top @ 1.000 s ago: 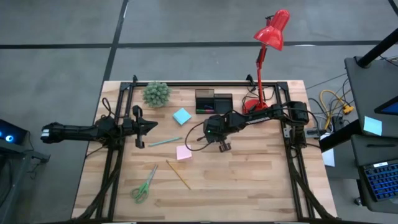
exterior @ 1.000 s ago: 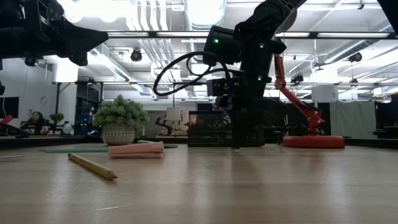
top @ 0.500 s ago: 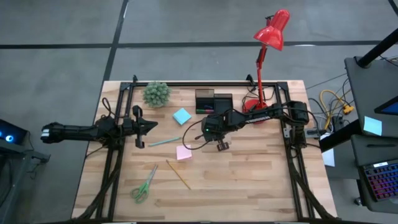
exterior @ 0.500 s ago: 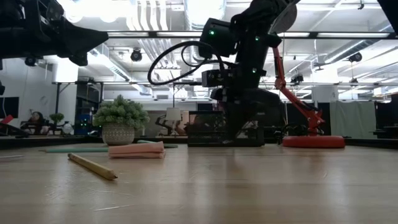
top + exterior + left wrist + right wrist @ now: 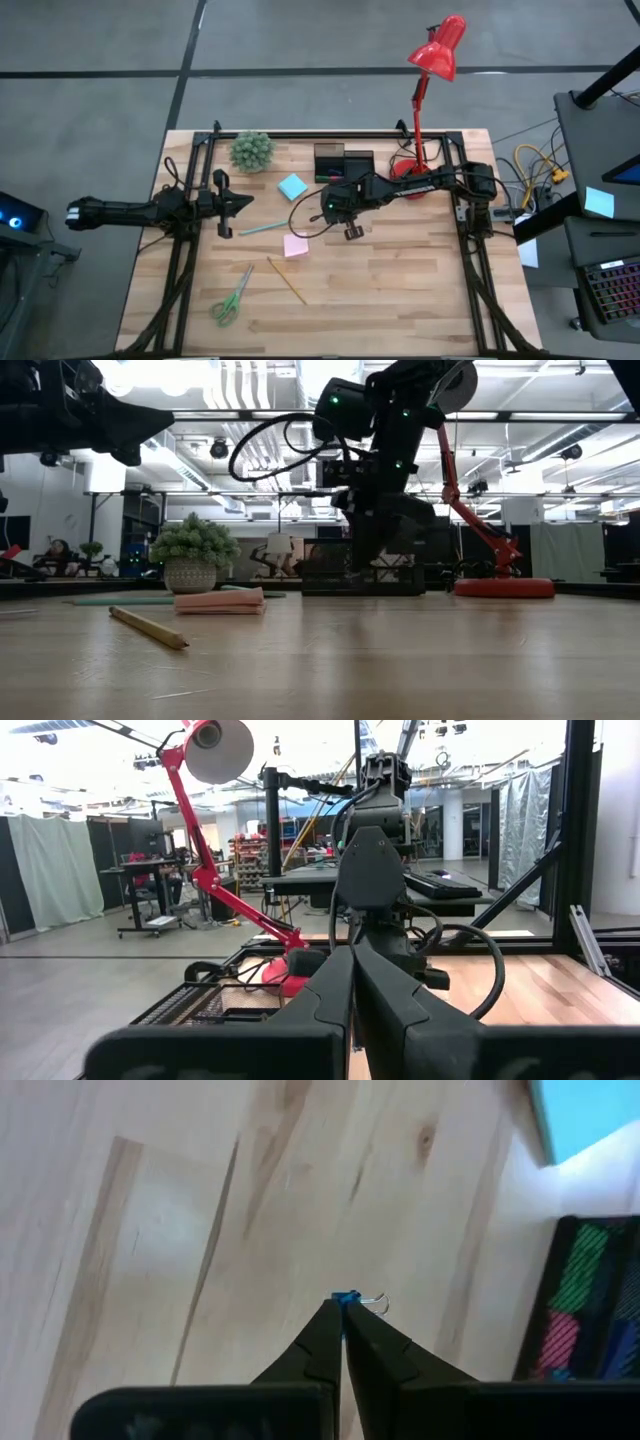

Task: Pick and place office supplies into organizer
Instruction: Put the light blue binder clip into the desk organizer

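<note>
My right gripper [image 5: 336, 207] hangs over the middle of the table, fingers pointing steeply down, shut on a tiny blue piece [image 5: 346, 1296]. The black organizer [image 5: 343, 163] stands just beyond it toward the far edge, with green and pink pieces inside [image 5: 575, 1305]. A light-blue sticky-note square [image 5: 292, 186], a pink one [image 5: 295, 245], a teal pen [image 5: 265, 228], a yellow pencil [image 5: 287, 280] and green-handled scissors [image 5: 232, 297] lie flat on the wood. My left gripper [image 5: 245, 200] waits shut at the table's left, held level above it. My right gripper pinches the tiny blue piece [image 5: 346, 1296] between the very tips of its two fingers, coming from above and pointing steeply down. A thin wire loop [image 5: 376, 1303] sticks out beside the tips. The piece is lifted clear of the table.
A small potted plant [image 5: 252, 150] stands at the far left. A red desk lamp rests on its round base [image 5: 408, 168] right of the organizer, its head high above. Black frame rails run along the table's left, right and far sides.
My right gripper, still shut on the blue piece, has risen off the table and shifted a little toward the far edge and the organizer.
</note>
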